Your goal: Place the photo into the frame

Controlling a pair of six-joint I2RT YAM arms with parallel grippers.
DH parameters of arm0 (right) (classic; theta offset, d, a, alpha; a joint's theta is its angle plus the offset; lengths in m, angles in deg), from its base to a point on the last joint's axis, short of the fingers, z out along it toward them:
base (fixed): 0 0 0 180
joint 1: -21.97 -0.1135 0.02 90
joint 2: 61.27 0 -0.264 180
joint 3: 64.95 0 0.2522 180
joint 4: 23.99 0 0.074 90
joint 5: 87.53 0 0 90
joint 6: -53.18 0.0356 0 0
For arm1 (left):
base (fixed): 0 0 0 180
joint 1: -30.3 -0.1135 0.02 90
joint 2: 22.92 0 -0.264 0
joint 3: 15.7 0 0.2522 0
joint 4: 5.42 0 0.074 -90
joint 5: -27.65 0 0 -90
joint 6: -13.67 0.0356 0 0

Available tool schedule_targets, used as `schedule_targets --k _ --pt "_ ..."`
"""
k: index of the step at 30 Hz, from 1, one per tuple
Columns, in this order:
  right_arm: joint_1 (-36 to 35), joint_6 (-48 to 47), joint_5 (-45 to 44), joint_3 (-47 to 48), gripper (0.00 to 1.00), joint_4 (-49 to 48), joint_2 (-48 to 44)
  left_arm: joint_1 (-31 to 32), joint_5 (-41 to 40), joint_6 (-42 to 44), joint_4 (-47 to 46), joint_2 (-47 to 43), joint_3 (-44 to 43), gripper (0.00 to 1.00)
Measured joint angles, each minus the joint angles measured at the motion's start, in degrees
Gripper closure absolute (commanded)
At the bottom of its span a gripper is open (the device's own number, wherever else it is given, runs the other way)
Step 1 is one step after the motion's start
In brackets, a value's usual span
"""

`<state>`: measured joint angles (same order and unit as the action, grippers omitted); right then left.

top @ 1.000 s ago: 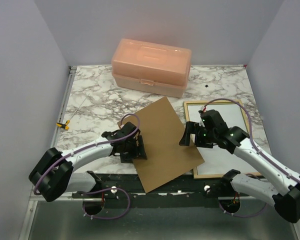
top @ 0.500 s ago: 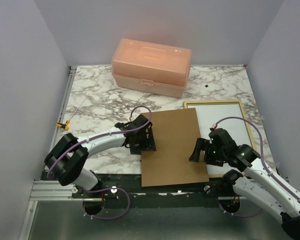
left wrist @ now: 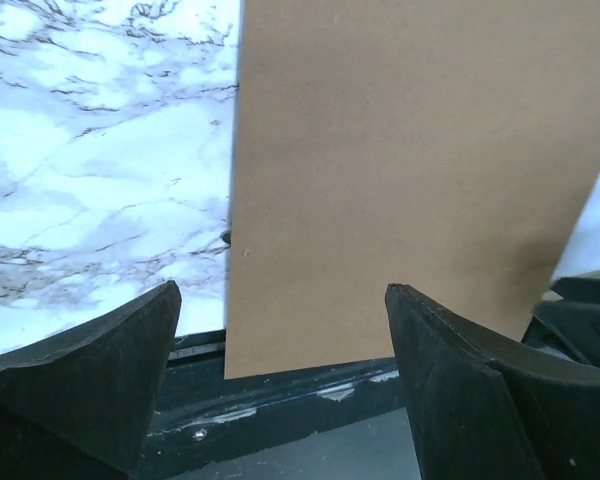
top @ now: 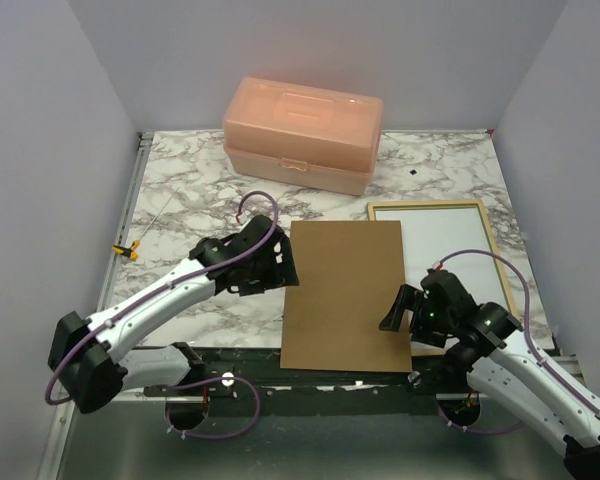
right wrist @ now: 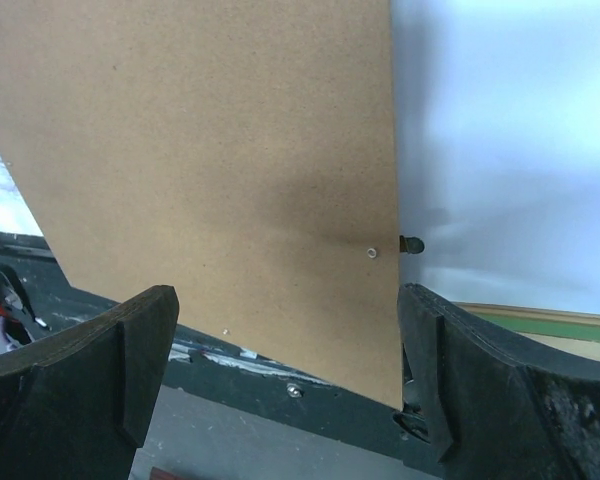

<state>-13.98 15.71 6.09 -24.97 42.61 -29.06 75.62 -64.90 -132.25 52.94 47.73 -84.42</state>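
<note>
The frame [top: 438, 207] lies flat at the right of the marble table, with its pale wood rim showing. A pale grey-white sheet [top: 455, 255] fills it. I cannot tell whether this is the photo, as no road or house shows. The brown backing board [top: 345, 295] lies flat in the middle. Its right edge covers the frame's left side and its near edge overhangs the table. My left gripper [top: 282, 270] [left wrist: 280, 290] is open and empty at the board's left edge. My right gripper [top: 400, 310] [right wrist: 285, 292] is open and empty over the board's near right corner.
A peach plastic box [top: 302, 135] stands closed at the back. A small yellow-and-black tool [top: 127, 250] with a thin rod lies at the left edge. The dark front rail [top: 340, 385] runs under the board's overhang. Grey walls close in both sides.
The board has turned from slanted to square with the table edge and shifted right over the frame's left side. The right gripper has drawn back toward the near edge. The left arm has shifted.
</note>
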Motion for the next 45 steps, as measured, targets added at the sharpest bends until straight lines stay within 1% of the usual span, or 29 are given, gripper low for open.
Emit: schedule_targets --k 4,7,11,16,19,22,24,29,33,36,39,43,45 --pt "0.0 1.1 0.0 -2.0 0.00 -1.0 -0.3 -0.3 -0.3 1.1 1.9 -7.5 0.3 0.14" --pt "0.0 1.7 0.0 -4.1 0.00 -2.5 -0.3 -0.3 0.6 1.9 1.2 -12.7 1.6 0.15" --pt "0.0 2.7 0.1 -5.5 0.00 -5.0 0.0 -0.3 3.8 1.7 -1.2 -18.3 6.2 0.17" --pt "0.0 4.1 0.1 -6.4 0.04 -7.8 -0.3 -0.3 7.9 0.7 -4.4 -21.4 12.4 0.20" --pt "0.0 4.9 0.1 -7.0 0.06 -9.2 -1.1 -0.3 9.9 0.1 -6.2 -21.7 13.8 0.24" --pt "0.0 5.1 0.1 -7.5 0.08 -10.9 -1.1 -0.3 11.7 -0.3 -8.9 -21.7 14.3 0.25" --pt "0.0 5.1 0.1 -7.7 0.13 -12.0 -0.6 -0.3 12.7 -0.7 -10.9 -21.6 14.5 0.26" --pt "0.0 4.8 0.1 -7.7 0.35 -14.5 2.5 -0.3 15.1 -2.1 -16.3 -21.6 17.1 0.26" --pt "0.0 4.9 0.4 -7.7 0.51 -14.9 2.6 -0.3 16.3 -3.3 -18.6 -21.8 20.2 0.26" --pt "0.0 5.1 0.7 -7.3 0.75 -14.5 0.6 -0.3 17.1 -4.4 -19.5 -22.4 22.3 0.26" --pt "0.0 5.8 1.0 -5.7 0.84 -14.3 -2.1 -0.2 17.9 -5.4 -21.0 -23.9 24.9 0.26" --pt "0.0 6.2 1.0 -2.4 1.00 -15.1 -5.1 -0.2 18.3 -5.9 -21.4 -24.5 25.8 0.26" --pt "0.0 6.4 0.9 -0.5 1.00 -15.5 -5.9 0.0 18.2 -6.1 -21.4 -24.7 25.7 0.26"
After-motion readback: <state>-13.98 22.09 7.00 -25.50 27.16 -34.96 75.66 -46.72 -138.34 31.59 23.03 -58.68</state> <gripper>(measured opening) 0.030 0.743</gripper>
